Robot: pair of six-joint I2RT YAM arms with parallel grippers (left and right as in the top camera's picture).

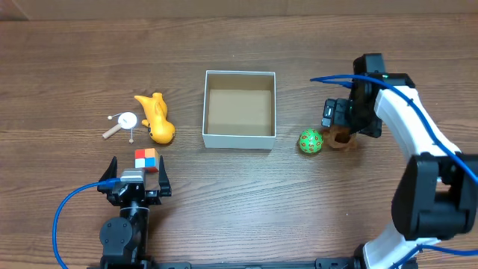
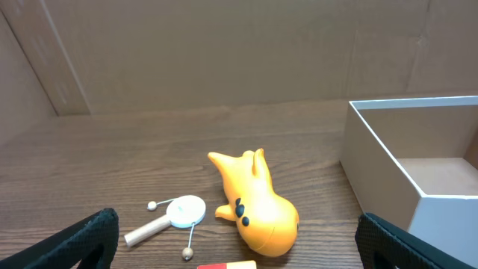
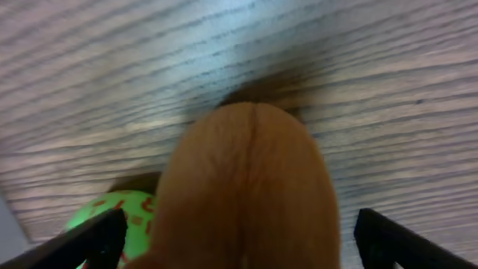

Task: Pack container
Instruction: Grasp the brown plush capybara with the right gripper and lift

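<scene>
The container (image 1: 239,137), a white-walled square box with a brown floor, stands mid-table with nothing in it; its corner (image 2: 388,161) shows in the left wrist view. My right gripper (image 1: 345,128) (image 3: 246,243) is open, its jaws on either side of a brown furry toy (image 1: 340,140) (image 3: 250,187) with a gap at each side. A green ball with red marks (image 1: 310,141) (image 3: 112,217) lies just left of that toy. My left gripper (image 1: 137,172) (image 2: 237,250) is open in front of a red, white and blue cube (image 1: 147,158) (image 2: 228,264).
A yellow rubber toy animal (image 1: 157,118) (image 2: 258,205) and a small white hand drum on a wooden stick (image 1: 123,123) (image 2: 175,215) lie left of the container, beyond the cube. Blue cables trail from both arms.
</scene>
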